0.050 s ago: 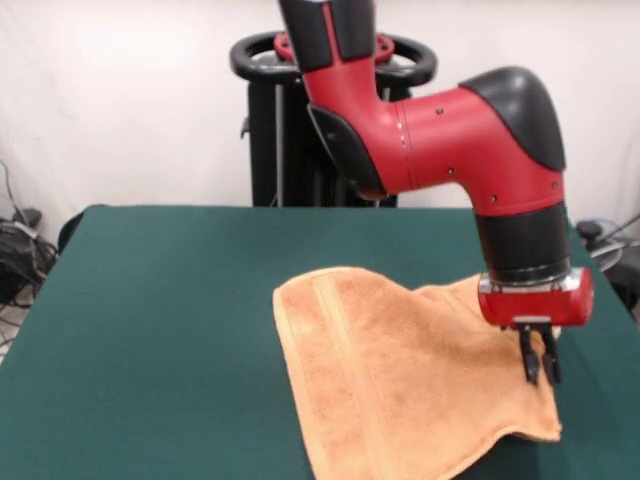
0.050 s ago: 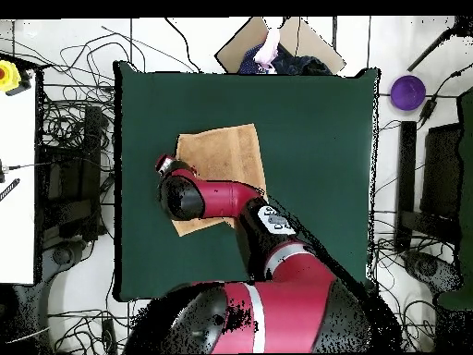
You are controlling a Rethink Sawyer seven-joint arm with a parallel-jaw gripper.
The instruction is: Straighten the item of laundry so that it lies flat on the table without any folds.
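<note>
The big green table [image 1: 150, 300] is holding an orange-tan towel [image 1: 390, 370]. The towel is lying a little left of the table's middle, away from all four corners, as the overhead view is showing. Most of it is lying flat, and a woven band is running down one side. It is not looking all smooth yet: near the gripper the cloth is rising in a soft hump, and the edge there is looking wavy and maybe doubled under. So the job is looking partly done, with that side left to pull out flat. The red and black arm [image 1: 450, 130] is reaching down over that side. Its small black gripper [image 1: 538, 368] is hanging over the towel's edge with its two fingers close together, and I cannot tell if it is pinching the cloth.
</note>
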